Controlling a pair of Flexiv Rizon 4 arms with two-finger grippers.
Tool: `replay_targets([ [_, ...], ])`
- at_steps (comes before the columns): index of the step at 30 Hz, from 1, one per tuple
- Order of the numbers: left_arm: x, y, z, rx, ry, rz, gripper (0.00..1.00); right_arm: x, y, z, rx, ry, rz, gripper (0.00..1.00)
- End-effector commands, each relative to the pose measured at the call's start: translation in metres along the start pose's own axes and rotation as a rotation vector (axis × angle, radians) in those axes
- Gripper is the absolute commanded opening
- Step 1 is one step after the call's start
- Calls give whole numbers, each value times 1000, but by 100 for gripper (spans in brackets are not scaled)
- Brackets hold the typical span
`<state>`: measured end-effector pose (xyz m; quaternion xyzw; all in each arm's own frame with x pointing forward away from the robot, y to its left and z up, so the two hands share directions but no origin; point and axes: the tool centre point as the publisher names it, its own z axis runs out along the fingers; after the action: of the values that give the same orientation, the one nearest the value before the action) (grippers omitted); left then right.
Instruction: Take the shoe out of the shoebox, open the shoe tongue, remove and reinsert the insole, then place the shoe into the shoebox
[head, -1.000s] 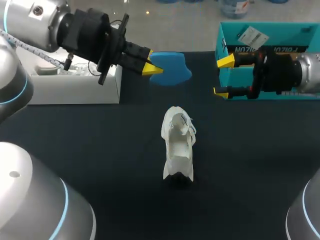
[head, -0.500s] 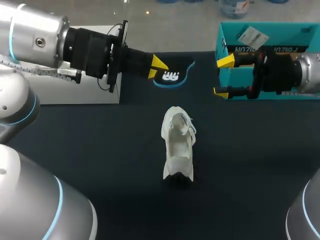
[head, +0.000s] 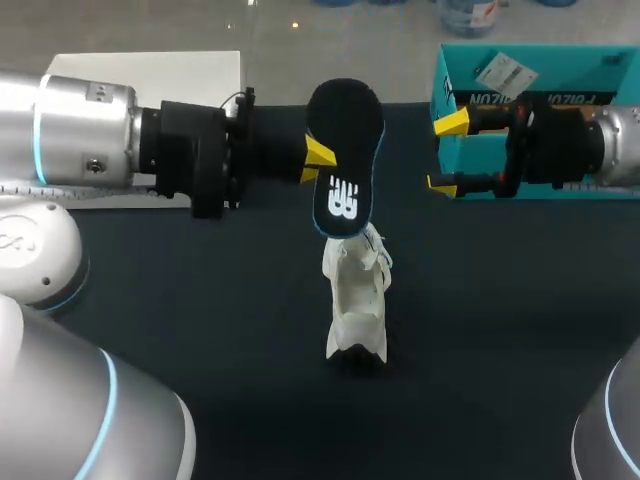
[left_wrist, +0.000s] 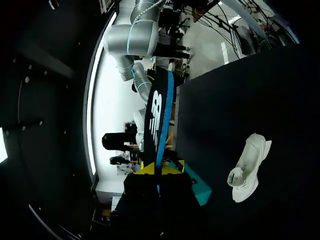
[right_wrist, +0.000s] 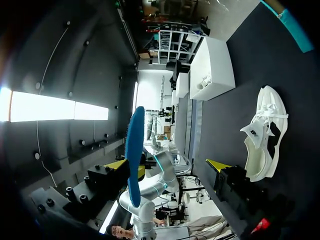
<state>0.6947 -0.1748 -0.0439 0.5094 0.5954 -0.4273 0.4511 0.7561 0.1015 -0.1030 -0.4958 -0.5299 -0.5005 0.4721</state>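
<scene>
The left arm (head: 100, 140) reached in level from the left, its wrist stretched towards the middle of the dark surface (head: 200, 300). The left jaws were pressed on a black foam insole with a blue edge and a white logo (head: 345, 150), pinching it at one long side. The insole hung in the air, flat face to the head camera, with its lower end just above the far end of the shoe. From the left wrist camera the insole (left_wrist: 155, 125) showed its flat face at a slant, running straight out from between the two yellow tips.

The right arm (head: 600, 145) came in level from the right and was stopped at the left end of the open teal cardboard shoebox (head: 530, 60) at the far right. The right jaws were spread wide, with nothing between them.

The white lace-up shoe (head: 357, 290) stood upright on the surface near the middle, its tongue pulled open. A white rectangular box (head: 150, 70) lay at the far left, partly behind the left arm.
</scene>
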Motion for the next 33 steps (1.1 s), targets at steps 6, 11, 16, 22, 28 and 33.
replay_targets([
  [6, 19, -3, 17, 3, -79, -15, 0, 0, -1, 1, -3, -2, 0, 100],
  [11, 29, -3, 26, -11, -45, -5, 0, 0, -1, 1, -3, -2, 0, 100],
  [16, 41, -3, 42, 1, -35, 4, 0, 2, 1, 4, -9, -12, 6, 100],
  [22, 46, 2, 61, 1, -15, 30, 0, 6, 8, 12, -3, -26, 7, 100],
  [28, 43, 10, 76, 2, 4, 54, 0, 1, 10, 23, 24, -15, 23, 82],
  [33, 40, 16, 84, -4, 9, 49, 0, -4, 10, 30, 36, -7, 33, 49],
])
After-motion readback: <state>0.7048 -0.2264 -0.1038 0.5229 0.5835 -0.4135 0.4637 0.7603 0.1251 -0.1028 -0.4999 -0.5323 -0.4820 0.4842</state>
